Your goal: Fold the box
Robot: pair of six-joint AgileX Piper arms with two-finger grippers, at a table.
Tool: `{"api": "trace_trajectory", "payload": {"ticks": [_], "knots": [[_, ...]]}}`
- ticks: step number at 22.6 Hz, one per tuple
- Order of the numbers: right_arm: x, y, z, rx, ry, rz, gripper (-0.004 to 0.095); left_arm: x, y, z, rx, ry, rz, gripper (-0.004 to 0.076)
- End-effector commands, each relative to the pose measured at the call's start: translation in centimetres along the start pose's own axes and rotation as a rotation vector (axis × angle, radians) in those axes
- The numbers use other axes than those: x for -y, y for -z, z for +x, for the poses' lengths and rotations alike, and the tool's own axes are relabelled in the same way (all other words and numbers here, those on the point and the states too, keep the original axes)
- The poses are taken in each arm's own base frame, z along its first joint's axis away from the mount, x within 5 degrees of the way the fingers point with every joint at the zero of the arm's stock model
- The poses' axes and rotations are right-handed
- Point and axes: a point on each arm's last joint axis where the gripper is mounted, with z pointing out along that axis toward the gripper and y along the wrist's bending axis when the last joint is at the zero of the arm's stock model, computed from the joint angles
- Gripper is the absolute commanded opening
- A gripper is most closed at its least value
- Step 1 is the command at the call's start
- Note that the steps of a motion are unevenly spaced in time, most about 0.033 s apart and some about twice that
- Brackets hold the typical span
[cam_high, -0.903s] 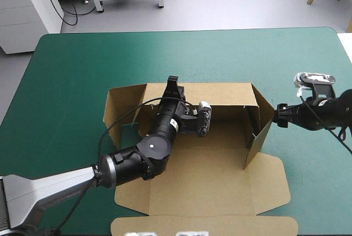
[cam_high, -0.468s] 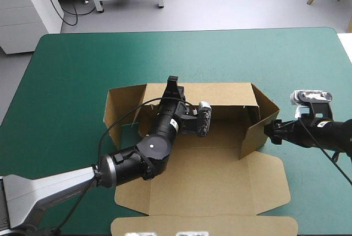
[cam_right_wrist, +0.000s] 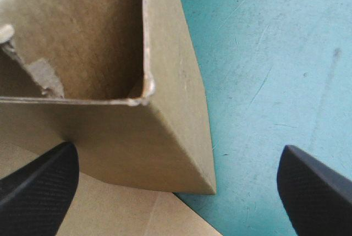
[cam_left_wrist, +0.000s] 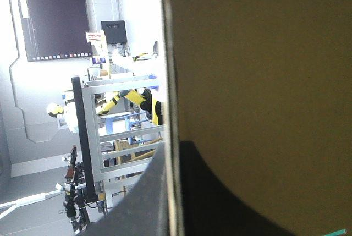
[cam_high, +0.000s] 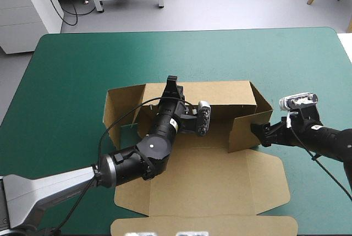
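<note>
high view / box: the brown box (cam_high: 209,175) is seen mid-surface (cam_high: 82,65), back wall (cam_high: 220,93) raised, lid panel flat toward the near edge.
high view / left hand: the left hand (cam_high: 172,84) is set on the back wall's top edge.
high view / right hand: the right hand (cam_high: 258,132) is at the side flap (cam_high: 245,131). The flap was splayed outward earlier and has now been swung inward, nearly parallel to the back wall.
left wrist view / left hand: the black fingers (cam_left_wrist: 220,203) are pressed together on the board (cam_left_wrist: 264,71), wall pinched.
right wrist view / right hand: fingers are spread wide with the flap corner (cam_right_wrist: 137,142) between them, nothing gripped.
meaning: the right corner is judged nearly formed, with tucking still owed.
</note>
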Motion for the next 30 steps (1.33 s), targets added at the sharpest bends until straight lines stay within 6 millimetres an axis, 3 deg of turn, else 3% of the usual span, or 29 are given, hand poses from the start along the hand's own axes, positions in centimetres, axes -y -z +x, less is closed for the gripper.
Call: {"api": "trace_trajectory", "payload": {"ticks": [1,9,17,23,24,27,30], "knots": [[-0.3,0.6,-0.8,0.073,-0.001,-0.011,0.0887,-2.1,1.1,0.0,0.023,0.009,-0.084,-0.0010],[-2.3,-1.1,0.2,0.048,0.102,-0.006,0.0879,-2.1,1.1,0.0,0.023,0.009,-0.084,-0.0010],[-5.0,-1.8,-1.1,0.199,0.156,0.010,0.0877,-2.1,1.1,0.0,0.023,0.032,-0.083,-0.0010],[-5.3,-3.0,-1.2,0.200,0.160,0.035,0.0860,-2.1,1.1,0.0,0.023,0.032,-0.083,-0.0010],[-5.3,-3.1,-1.2,0.200,0.159,0.037,0.0836,-2.1,1.1,0.0,0.023,0.032,-0.083,-0.0010],[-5.2,-3.1,-1.4,0.217,0.158,0.047,0.0644,-2.1,1.1,0.0,0.023,0.032,-0.083,-0.0010],[-5.2,-3.1,-1.4,0.216,0.176,0.048,0.0287,-2.1,1.1,0.0,0.023,0.032,-0.083,-0.0010]]}}
